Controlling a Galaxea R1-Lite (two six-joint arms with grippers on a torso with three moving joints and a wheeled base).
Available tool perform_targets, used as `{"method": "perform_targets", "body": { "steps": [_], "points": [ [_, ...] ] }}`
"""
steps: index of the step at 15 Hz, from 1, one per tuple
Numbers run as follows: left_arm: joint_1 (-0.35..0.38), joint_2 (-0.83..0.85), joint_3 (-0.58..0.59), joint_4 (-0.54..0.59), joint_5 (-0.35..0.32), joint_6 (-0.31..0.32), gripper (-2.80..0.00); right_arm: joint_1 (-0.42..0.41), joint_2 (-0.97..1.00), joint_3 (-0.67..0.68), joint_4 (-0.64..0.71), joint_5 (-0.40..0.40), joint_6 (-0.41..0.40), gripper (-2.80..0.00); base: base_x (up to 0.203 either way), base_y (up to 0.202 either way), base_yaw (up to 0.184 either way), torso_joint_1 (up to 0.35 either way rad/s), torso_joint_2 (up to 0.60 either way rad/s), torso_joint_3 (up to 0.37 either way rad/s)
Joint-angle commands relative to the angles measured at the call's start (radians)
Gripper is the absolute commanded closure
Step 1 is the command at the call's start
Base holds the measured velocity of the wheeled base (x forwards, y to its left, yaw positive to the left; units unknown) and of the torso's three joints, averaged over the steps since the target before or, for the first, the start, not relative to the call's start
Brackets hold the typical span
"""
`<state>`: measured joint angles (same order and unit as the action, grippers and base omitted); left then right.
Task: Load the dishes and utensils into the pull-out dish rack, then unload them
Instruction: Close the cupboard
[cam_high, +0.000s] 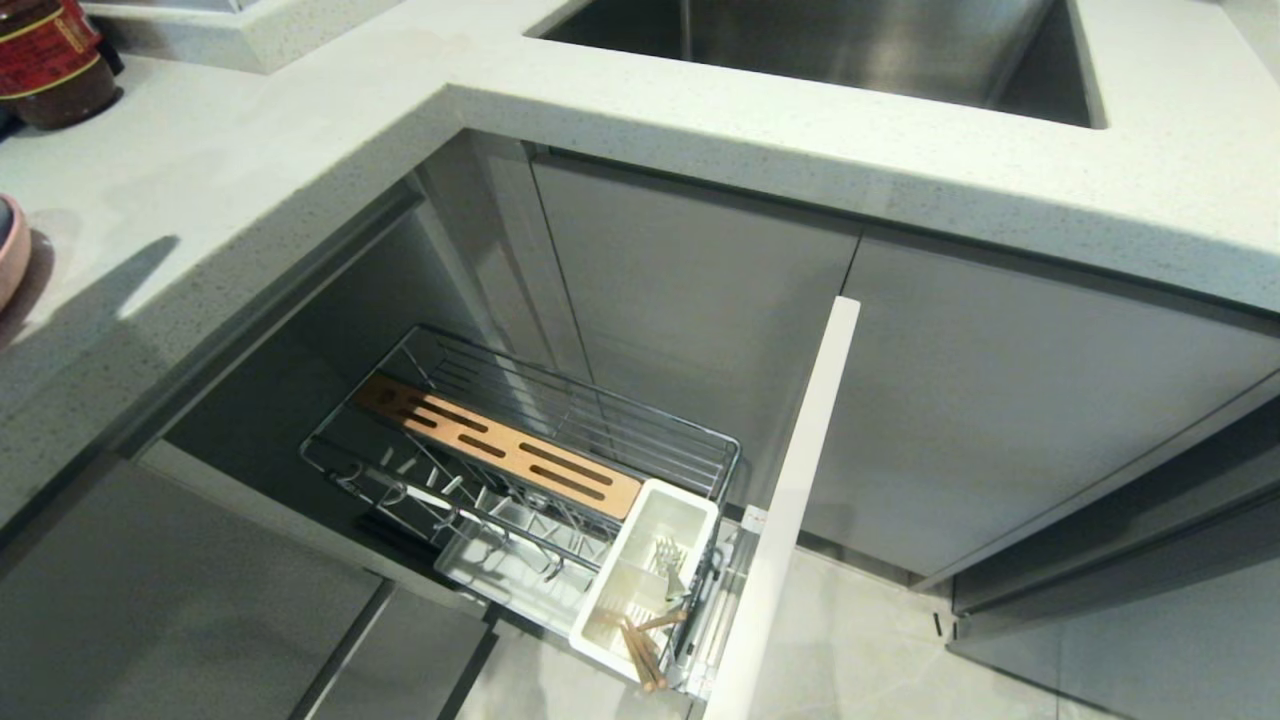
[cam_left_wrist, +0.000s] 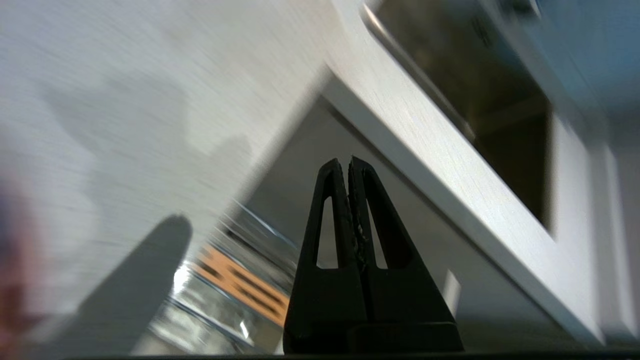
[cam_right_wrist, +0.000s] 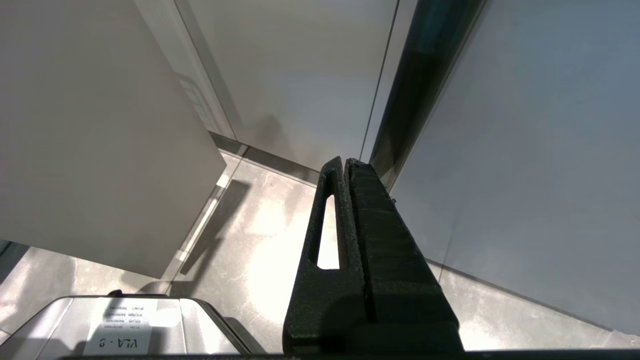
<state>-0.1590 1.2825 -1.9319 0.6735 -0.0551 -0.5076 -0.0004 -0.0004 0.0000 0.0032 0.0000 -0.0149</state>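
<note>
The pull-out dish rack stands drawn out below the counter, its white front panel on the right. The wood strip runs along the wire basket. In the white cutlery cup stand the utensils: wooden chopsticks and a silver metal piece. The wire slots hold nothing, and of the dishes only a pink bowl's rim is in view. My left gripper is shut on nothing and hangs above the counter edge, with the rack's wood strip blurred below it. My right gripper is shut and empty, parked low over the floor.
A steel sink is set into the white counter behind the rack. A dark red jar and a pink bowl's rim sit at the counter's far left. Grey cabinet doors flank the open rack.
</note>
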Motion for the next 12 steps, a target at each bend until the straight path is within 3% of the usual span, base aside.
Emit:
{"method": "perform_targets", "body": {
  "steps": [1, 5, 7, 10, 12],
  "points": [
    [-0.179, 0.067, -0.001, 0.029, -0.001, -0.021, 0.00, 0.000, 0.000, 0.000, 0.000, 0.000, 0.000, 0.00, 0.000, 0.000, 0.000, 0.000, 0.00, 0.000],
    [-0.460, 0.125, 0.005, 0.124, -0.002, -0.091, 0.00, 0.000, 0.000, 0.000, 0.000, 0.000, 0.000, 0.00, 0.000, 0.000, 0.000, 0.000, 0.00, 0.000],
    [-0.510, 0.170, 0.004, 0.161, -0.003, -0.119, 0.00, 0.000, 0.000, 0.000, 0.000, -0.001, 0.000, 0.00, 0.000, 0.000, 0.000, 0.000, 0.00, 0.000],
    [-0.523, 0.225, 0.012, 0.166, -0.008, -0.124, 0.00, 0.000, 0.000, 0.000, 0.000, 0.000, -0.002, 0.00, 0.000, 0.000, 0.000, 0.000, 0.00, 0.000],
    [-0.585, 0.252, 0.028, 0.166, -0.030, -0.148, 0.00, 0.000, 0.000, 0.000, 0.000, -0.001, 0.000, 0.00, 0.000, 0.000, 0.000, 0.000, 0.00, 0.000]
  ]
}}
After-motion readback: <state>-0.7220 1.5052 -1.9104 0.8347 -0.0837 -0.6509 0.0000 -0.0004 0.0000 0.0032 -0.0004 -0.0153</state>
